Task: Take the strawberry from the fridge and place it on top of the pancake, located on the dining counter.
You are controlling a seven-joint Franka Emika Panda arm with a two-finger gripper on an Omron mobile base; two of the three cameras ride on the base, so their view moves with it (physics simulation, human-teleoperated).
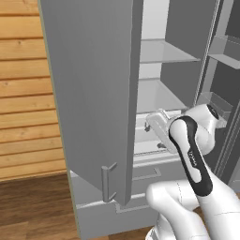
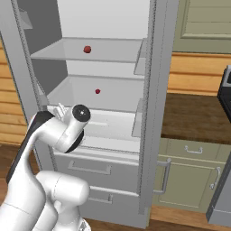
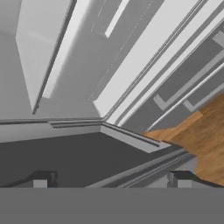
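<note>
Fingertips [image 3: 41, 179] of the gripper [image 3: 109, 179] stand far apart in the hand view, with nothing between them, so the jaws are wide and hold nothing. In the left base view the gripper [image 1: 156, 125] sits at the front edge of the fridge [image 1: 93, 93], level with the lowest shelf, and the open grey door hangs just to its left. The right base view shows the white wrist in front of the gripper, so little of it can be made out there.

The strawberry [image 2: 97, 91] lies as a tiny dark red dot on the middle shelf, above the gripper, deeper inside the fridge and off to its right, well apart from the fingers. One shelf higher again, also beyond and above the gripper, rests a larger red round thing [image 2: 87, 49]; what it is cannot be told.

Below the gripper are the fridge's grey drawers [image 2: 90, 169] with their bar handles, and in the hand view a patch of wooden floor [image 3: 205, 131] shows beyond the right fingertip.
</note>
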